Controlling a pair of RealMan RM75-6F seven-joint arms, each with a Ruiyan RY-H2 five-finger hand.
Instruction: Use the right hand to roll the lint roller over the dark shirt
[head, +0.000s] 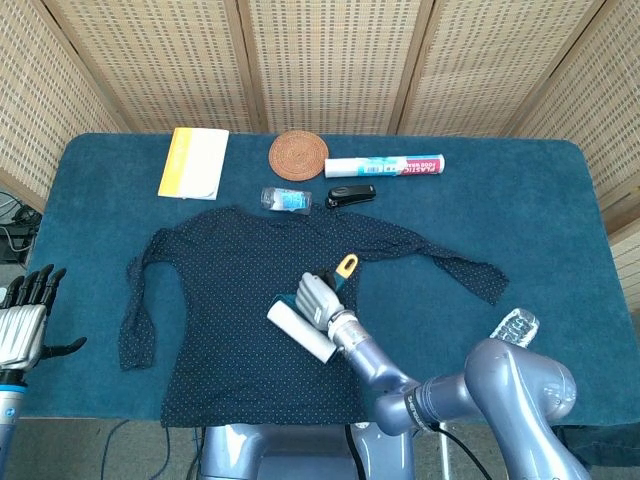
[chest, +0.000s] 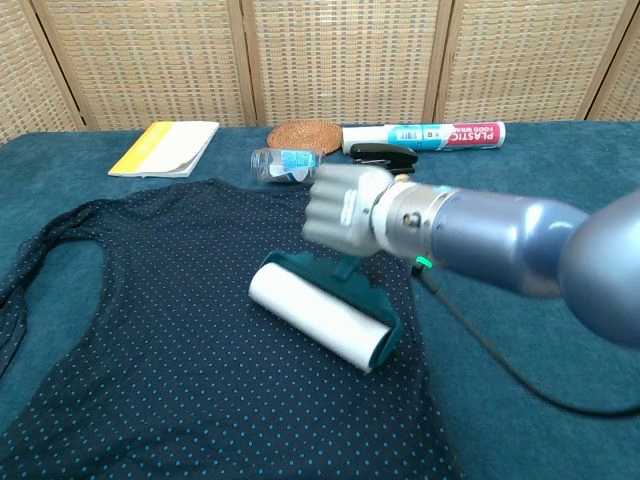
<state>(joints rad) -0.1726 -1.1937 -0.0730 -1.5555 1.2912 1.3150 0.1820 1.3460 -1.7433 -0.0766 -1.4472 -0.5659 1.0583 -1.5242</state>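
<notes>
The lint roller (chest: 320, 318) is gripped by the right robot hand (chest: 343, 209) on the dark shirt (head: 240, 320) spread mid-bench (head: 560, 230), one bottle (head: 286, 199), stapler (head: 350, 195), coaster (head: 298, 154), wrap box (head: 385, 166) and booklet (head: 194, 161) being ranged beyond the collar, while the left robot hand (head: 22, 325) is held spread, empty, at the left edge.

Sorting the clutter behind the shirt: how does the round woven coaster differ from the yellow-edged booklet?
The round woven coaster is a brown, textured disc; the yellow-edged booklet is rectangular, smooth and mostly white. The coaster sits near the table's middle, and the booklet lies further left. Both lie flat on the blue tablecloth beyond the shirt.
</notes>
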